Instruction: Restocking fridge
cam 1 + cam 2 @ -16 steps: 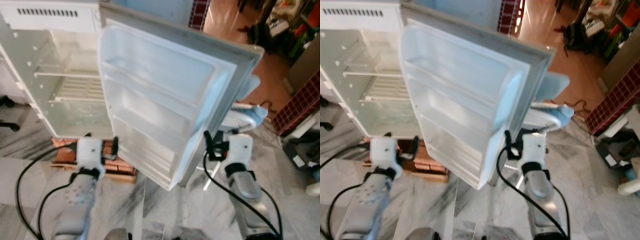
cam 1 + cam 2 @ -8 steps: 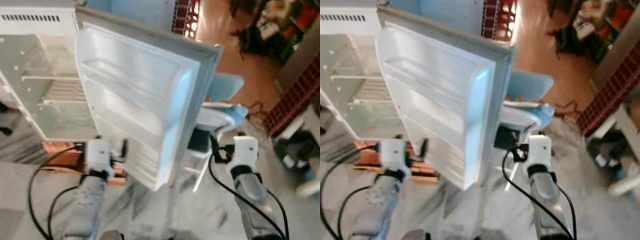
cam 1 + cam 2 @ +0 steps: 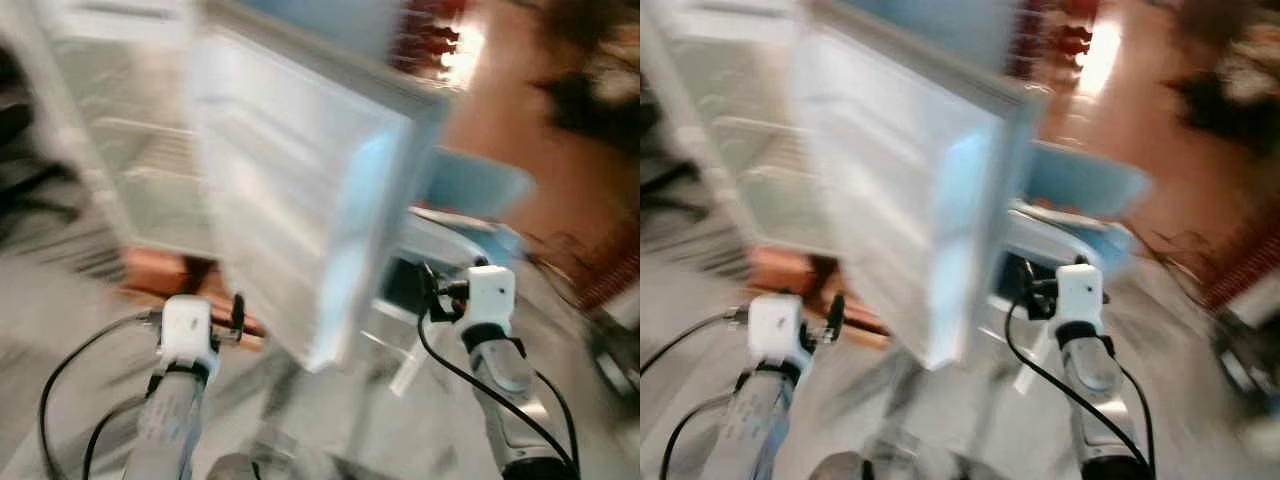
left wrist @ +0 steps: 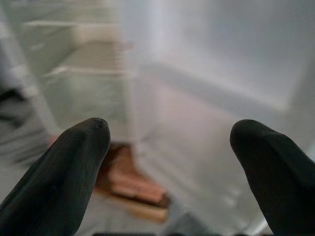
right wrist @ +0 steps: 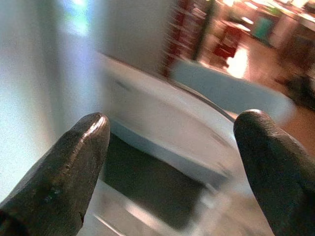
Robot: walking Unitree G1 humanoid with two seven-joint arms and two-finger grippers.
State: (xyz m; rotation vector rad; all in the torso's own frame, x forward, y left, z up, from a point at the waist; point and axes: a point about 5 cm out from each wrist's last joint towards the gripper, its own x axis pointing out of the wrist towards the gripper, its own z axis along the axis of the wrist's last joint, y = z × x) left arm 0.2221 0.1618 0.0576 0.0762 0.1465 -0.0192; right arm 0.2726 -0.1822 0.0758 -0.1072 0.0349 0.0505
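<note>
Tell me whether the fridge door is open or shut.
Open: the fridge door swings out, exposing door racks and interior shelves.

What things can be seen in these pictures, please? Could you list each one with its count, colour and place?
fridge: one, white, open, ahead on the left; shelves look bare, though blurred
fridge door: one, white, swung open, in the centre
bricks: several, reddish, on the floor under the fridge
chair: one, pale blue, behind the door
floor: grey marble; brown farther back
left tool: one, black fingers, open, facing the door
right tool: one, black fingers, open, near the chair
</note>
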